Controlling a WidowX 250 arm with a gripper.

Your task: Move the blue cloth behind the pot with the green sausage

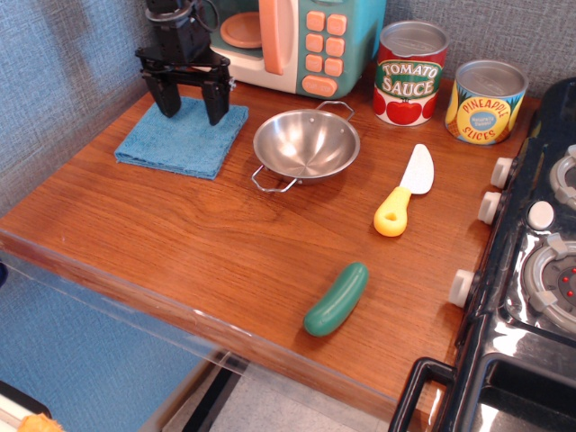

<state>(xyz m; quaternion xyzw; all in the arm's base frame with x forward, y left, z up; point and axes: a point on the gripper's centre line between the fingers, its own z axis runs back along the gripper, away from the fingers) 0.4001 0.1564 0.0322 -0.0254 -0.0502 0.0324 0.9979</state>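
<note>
— Where was the blue cloth (183, 139)?

— It lay flat near the back left corner of the wooden table (225, 243), just left of the pot (306, 146), which sat empty. The green sausage (337, 298) lay well apart from both, toward the front edge.

— And the gripper (191, 105)?

— It stood over the cloth's far edge, black fingers spread wide and pointing down, holding nothing. Whether the tips touched the cloth could not be told.

— Anything else?

— A toy knife (404, 192), two cans (409, 72) and a toy microwave (301, 40) behind.

A glossy brown wooden counter (234, 261) stands against blue-grey textured fabric walls (63, 72), beside a black toy stove (531, 297).
</note>
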